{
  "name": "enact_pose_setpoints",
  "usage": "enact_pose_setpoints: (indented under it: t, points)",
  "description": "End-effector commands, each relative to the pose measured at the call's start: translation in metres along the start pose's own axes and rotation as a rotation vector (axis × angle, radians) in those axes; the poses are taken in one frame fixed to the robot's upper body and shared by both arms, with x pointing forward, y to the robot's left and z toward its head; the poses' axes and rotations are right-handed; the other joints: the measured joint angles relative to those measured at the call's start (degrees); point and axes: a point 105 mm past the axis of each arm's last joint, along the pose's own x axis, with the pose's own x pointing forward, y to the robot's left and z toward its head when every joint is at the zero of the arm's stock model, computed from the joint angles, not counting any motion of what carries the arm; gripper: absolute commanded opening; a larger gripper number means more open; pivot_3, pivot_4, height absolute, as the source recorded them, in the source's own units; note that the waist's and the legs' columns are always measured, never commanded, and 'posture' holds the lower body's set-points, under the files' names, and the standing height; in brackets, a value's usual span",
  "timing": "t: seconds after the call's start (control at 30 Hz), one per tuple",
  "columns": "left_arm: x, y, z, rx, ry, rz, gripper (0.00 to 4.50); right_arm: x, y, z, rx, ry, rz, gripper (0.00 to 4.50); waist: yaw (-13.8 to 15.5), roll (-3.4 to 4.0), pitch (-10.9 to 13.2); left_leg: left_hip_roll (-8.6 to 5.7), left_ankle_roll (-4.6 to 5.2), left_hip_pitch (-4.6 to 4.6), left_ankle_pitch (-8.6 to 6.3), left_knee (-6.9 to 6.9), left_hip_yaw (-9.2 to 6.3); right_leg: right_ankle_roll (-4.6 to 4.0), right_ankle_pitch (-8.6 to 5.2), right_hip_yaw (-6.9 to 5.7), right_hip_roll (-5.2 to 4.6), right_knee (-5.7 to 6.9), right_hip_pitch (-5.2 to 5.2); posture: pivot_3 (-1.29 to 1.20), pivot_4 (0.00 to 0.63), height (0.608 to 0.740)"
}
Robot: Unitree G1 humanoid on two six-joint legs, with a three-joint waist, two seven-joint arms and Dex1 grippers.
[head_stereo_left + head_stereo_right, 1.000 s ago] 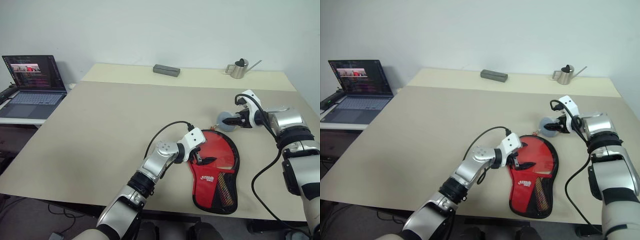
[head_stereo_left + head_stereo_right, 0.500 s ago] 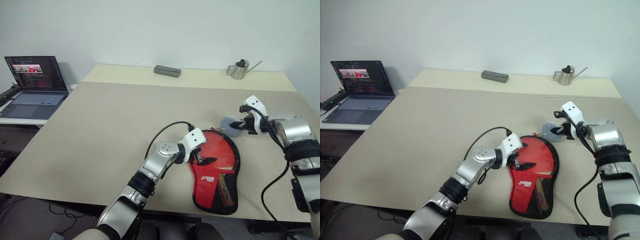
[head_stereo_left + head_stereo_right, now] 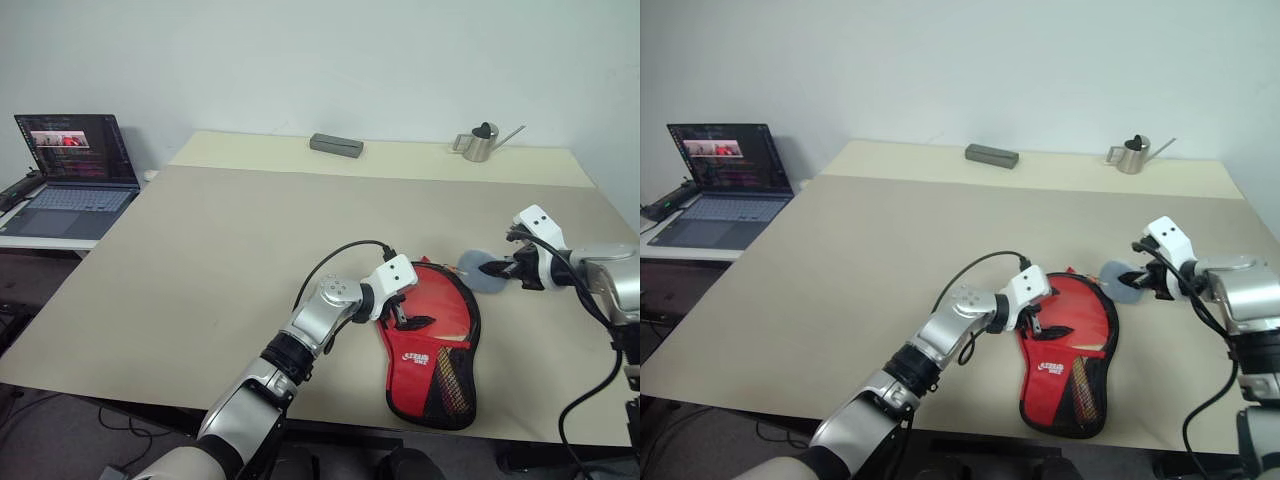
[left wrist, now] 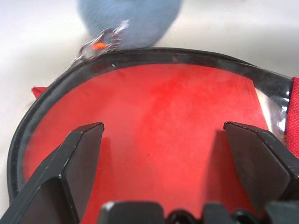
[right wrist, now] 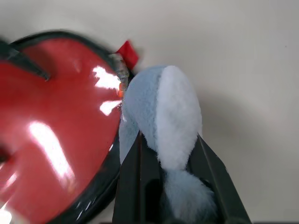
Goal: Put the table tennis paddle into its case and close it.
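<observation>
A: Where does the left gripper stand?
B: Its two black fingers are spread wide over the round red end of the case, nothing between them.
A: And the right gripper?
B: Pinched narrow on a pale blue fluffy pompom, just beside the case's top edge; a small metal ring links the pompom to the black zipper rim.
A: The case itself?
B: Flat on the table, near its front edge, window side up, mesh and white logo toward the narrow end.
A: Count things.
B: One case, one pompom, two grippers. Farther off: one grey block, one metal watering can, one laptop.
</observation>
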Motion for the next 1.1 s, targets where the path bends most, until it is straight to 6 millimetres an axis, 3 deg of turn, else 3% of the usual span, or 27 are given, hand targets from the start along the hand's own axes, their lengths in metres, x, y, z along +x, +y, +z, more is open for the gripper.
enact_pose_setpoints:
  t: [0.03, 0.43, 0.83, 1.1]
  points:
    - [-0.006, -0.025, -0.090, -0.110, 0.309, -0.053, 4.50, -0.026, 0.002, 0.002, -0.008, -0.015, -0.018, 0.08, 0.1, -0.04, 0.0, -0.02, 0.00, 0.05, 0.00, -0.07, -0.02, 0.10, -0.06, -0.02, -0.01, -0.06, 0.07, 0.00, 0.150, 0.740]
    - [-0.006, -0.030, -0.094, -0.114, 0.320, -0.068, 4.50, -0.056, 0.038, -0.030, 0.005, 0.069, 0.060, 0.07, 0.4, -0.41, -0.4, -0.03, 0.00, 0.37, -0.02, -0.67, 0.07, 0.25, -0.21, 0.03, -0.07, -0.47, 0.30, 0.00, 0.150, 0.740]
    - [-0.005, -0.035, -0.094, -0.112, 0.323, -0.085, 4.50, -0.087, 0.023, -0.053, 0.015, 0.140, 0.010, 0.06, 0.3, -0.52, -0.5, 0.05, 0.01, 0.41, -0.02, -0.72, 0.12, 0.32, -0.23, 0.06, 0.00, -0.73, 0.38, 0.00, 0.150, 0.740]
    - [-0.003, -0.038, -0.095, -0.110, 0.325, -0.095, 4.50, -0.100, 0.070, -0.060, -0.003, 0.160, 0.220, 0.06, 0.3, -0.50, -0.6, 0.08, 0.05, 0.45, -0.07, -0.77, 0.11, 0.35, -0.24, 0.05, 0.05, -0.95, 0.53, 0.00, 0.150, 0.740]
